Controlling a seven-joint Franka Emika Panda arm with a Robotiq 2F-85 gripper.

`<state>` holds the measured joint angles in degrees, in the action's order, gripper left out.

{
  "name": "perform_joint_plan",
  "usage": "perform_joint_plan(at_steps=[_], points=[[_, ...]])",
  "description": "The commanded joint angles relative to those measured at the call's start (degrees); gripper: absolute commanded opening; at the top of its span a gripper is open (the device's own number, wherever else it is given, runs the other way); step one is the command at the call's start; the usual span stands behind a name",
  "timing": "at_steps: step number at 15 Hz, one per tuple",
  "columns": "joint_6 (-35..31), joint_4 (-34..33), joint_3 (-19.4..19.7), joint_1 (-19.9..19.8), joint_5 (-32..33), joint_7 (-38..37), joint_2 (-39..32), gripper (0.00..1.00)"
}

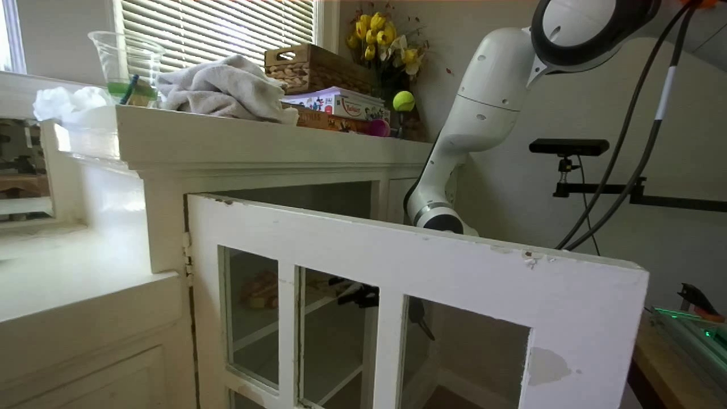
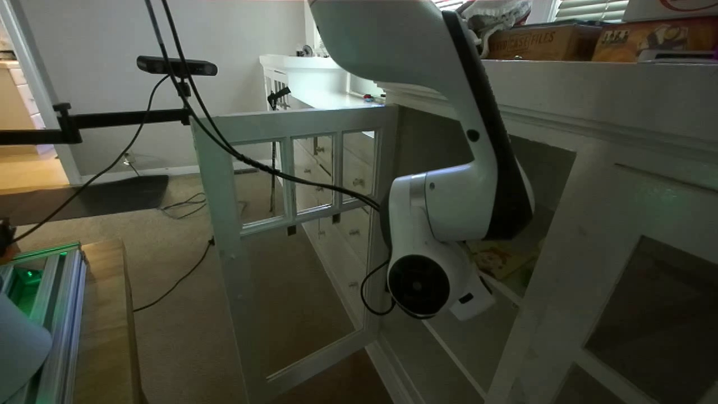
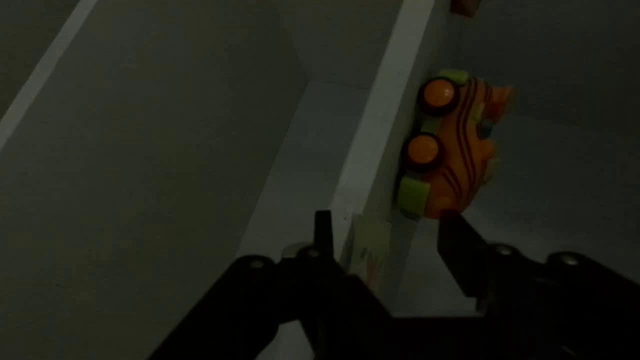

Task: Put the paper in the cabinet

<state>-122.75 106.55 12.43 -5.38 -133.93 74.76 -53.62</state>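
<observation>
White-painted wooden cabinet point(image 1: 272, 147): seen in both exterior views, interior dim. Robot arm point(image 1: 491, 91): bent down at the cabinet's opening; in an exterior view its wrist covers part of the interior. Glass-paned door point(image 1: 443, 261): swung out on its hinges, paint chipped along the top rail; in an exterior view it stands in the line of sight to the gripper point(image 3: 386, 215). Wooden table point(image 2: 106, 314): apart from the cabinet, carrying a metal frame point(image 2: 64, 314) with green lights. Black cables point(image 1: 652, 136): hang beside the arm and, in an exterior view, cross in front of the door.

On the cabinet top: a woven basket point(image 1: 321, 68), a rumpled gray towel point(image 1: 227, 91), stacked boxes point(image 1: 341, 117), yellow flowers point(image 1: 386, 34), a clear plastic cup point(image 1: 122, 62) and a tennis ball point(image 1: 404, 101).

Gripper: inside the cabinet, two black fingers spread, a gap between the tips. Orange toy vehicle point(image 3: 452, 150): wheels next to a white shelf board point(image 3: 375, 130). Pale flat piece point(image 3: 372, 245) with reddish marks: between the fingers in the wrist view, at the end of that board; whether it is the paper, and whether a finger touches it, cannot be told.

Writing: brown box point(image 2: 524, 42) reads "CASE FILES", preceding letters not fully legible. White box point(image 1: 360, 108), uppermost in the stack: red lettering, too small to read.
</observation>
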Motion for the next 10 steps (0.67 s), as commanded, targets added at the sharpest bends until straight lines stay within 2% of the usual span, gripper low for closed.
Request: perform_joint_plan(at_steps=[1,3,7,10], points=[[-1.63,0.00,0.40,1.25,2.03,-2.34,0.51,0.89],[-1.77,1.11,0.46,1.60,1.66,-1.55,1.44,0.99],[-4.45,4.52,1.18,2.76,0.64,-0.01,4.69,1.00],[-9.96,8.67,2.29,4.40,-0.23,0.81,9.14,1.00]])
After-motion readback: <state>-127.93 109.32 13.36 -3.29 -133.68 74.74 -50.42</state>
